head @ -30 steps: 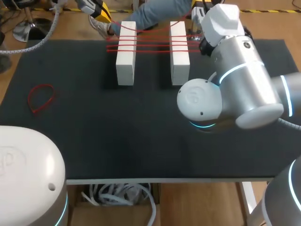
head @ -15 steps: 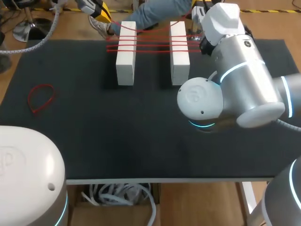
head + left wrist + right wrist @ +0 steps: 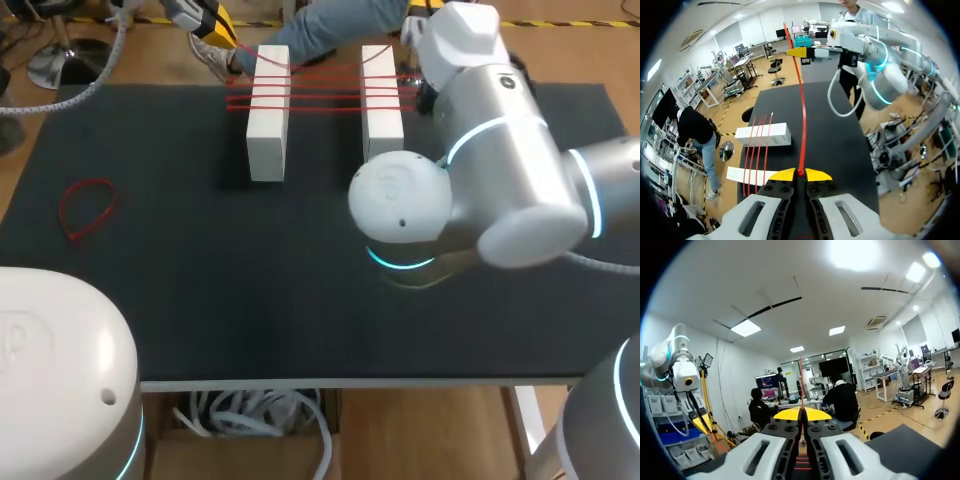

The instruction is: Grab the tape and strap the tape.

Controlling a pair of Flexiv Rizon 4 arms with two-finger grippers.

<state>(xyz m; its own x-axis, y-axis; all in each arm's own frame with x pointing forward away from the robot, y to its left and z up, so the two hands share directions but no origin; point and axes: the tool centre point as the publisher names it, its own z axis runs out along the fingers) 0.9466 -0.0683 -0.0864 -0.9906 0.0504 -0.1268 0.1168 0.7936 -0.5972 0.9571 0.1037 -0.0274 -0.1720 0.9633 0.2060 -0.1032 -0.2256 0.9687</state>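
Two white blocks (image 3: pixel 268 112) stand on the dark surface (image 3: pixel 200 280), several red strands lying across them. Another red band (image 3: pixel 802 115) hangs in a curve between the left end effector (image 3: pixel 800 173) and the right end effector (image 3: pixel 801 413), both clamped tight on it.

Two white blocks, left (image 3: pixel 268 112) and right (image 3: pixel 379 90), stand apart on the black table (image 3: pixel 200 300). Red tape (image 3: pixel 325 96) stretches across both in several strands. The left gripper (image 3: pixel 214 24) sits beyond the far edge, a curved strand running from it. The right arm (image 3: pixel 490 170) covers the right block's near end. A loose red loop (image 3: pixel 86 208) lies well apart.
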